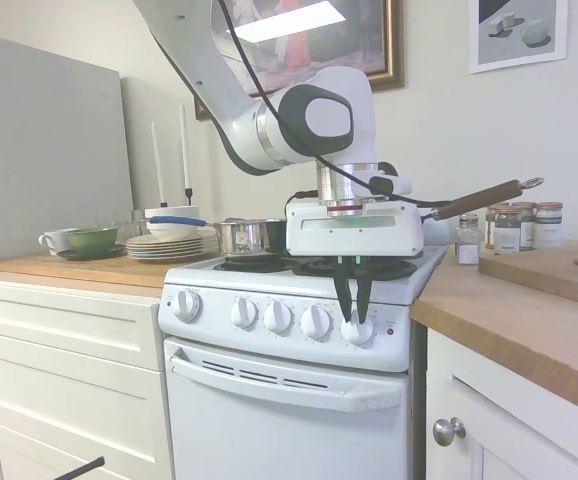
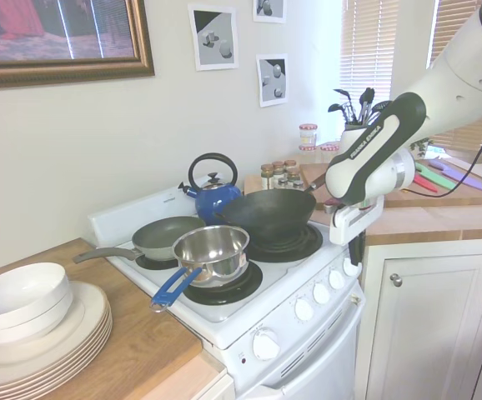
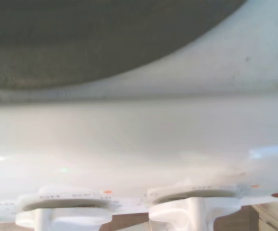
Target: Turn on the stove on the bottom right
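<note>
stove [image 1: 299,340] between wood counters [image 1: 529,320]; gripper [image 1: 353,318] on rightmost knob [image 1: 357,329].

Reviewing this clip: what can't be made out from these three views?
- Knob position: the gripper fingers cover it in the first exterior view; too small in the second.
- Dial markings on the stove: blurred in the wrist view.
- Red light: too small to tell whether lit.
- Front right burner: hidden by the gripper body and wok.

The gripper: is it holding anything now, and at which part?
The gripper has its fingers closed on the rightmost knob of the stove, one finger on each side of the knob's raised grip.
</note>
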Robot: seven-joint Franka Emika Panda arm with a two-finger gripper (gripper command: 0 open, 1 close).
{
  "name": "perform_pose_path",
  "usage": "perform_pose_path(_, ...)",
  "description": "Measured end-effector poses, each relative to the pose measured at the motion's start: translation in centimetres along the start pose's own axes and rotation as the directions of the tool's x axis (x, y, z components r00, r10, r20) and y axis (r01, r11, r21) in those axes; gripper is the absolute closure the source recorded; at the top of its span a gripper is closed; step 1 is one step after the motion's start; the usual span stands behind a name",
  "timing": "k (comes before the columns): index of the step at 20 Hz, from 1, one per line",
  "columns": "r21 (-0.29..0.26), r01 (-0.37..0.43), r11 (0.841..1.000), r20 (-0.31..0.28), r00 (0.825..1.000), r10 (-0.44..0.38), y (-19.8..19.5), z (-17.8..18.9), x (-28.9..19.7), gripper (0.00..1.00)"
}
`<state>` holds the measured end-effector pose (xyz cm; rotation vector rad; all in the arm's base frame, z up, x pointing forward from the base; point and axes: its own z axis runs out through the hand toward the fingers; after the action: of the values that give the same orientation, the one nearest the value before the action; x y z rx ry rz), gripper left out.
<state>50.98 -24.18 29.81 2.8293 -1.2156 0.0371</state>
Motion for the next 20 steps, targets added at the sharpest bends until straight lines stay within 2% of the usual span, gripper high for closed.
perform_pose_path(8,0.029,-0.001,1.0,-0.043,0.999,0.002,-0.1,-3.2,0.8,1.0)
perform_pose_path(20,0.004,-0.004,1.0,-0.01,1.0,0.004,0.5,-1.0,0.9,1.0)
